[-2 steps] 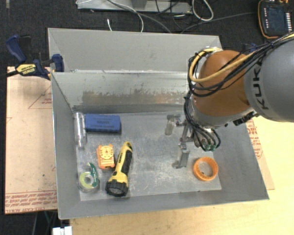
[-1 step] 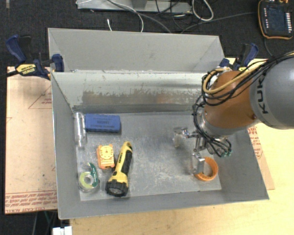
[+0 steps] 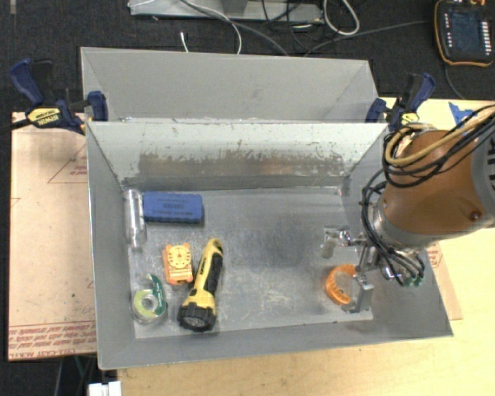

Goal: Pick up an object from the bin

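My gripper (image 3: 347,267) hangs low over the bin's right front corner, open, its fingers spread wide. One fingertip (image 3: 333,239) points toward the bin's middle and the other (image 3: 362,295) sits near the front wall. A small orange ring-shaped thing (image 3: 339,287) lies on the bin floor right against the front finger, partly inside the gap. I cannot tell whether that finger touches it. Nothing is clamped between the fingers.
At the bin's left lie a blue flat block (image 3: 173,208), a clear tube (image 3: 134,216), a small orange-and-white piece (image 3: 177,263), a yellow-and-black flashlight (image 3: 202,286) and a green-and-clear tape dispenser (image 3: 149,299). The arm's orange cover and cables hang over the right wall.
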